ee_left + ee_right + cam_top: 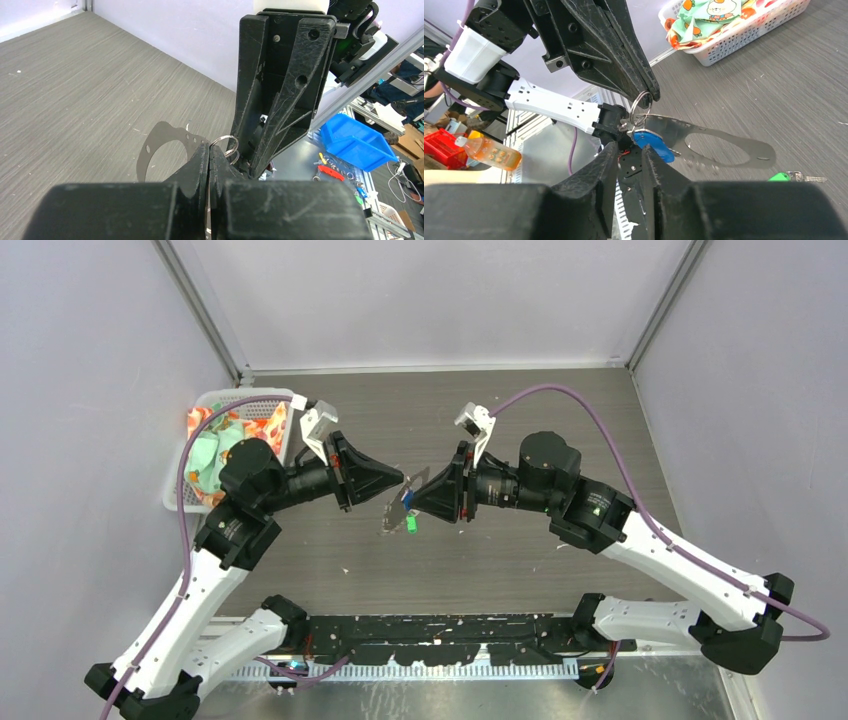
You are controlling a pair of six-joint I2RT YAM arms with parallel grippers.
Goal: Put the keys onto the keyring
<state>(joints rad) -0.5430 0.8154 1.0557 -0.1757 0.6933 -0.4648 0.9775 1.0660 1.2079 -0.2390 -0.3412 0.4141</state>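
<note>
above bench (500, 570), left jaws clamp keyring (669, 127); right jaws narrow at blue key (651, 142), grip unclear; slip may drop it.

The blue key (653, 145) and green key (780, 176); silver keyring (632, 109); table (774, 85) grey with fine streaks; basket (744, 37) white
</note>
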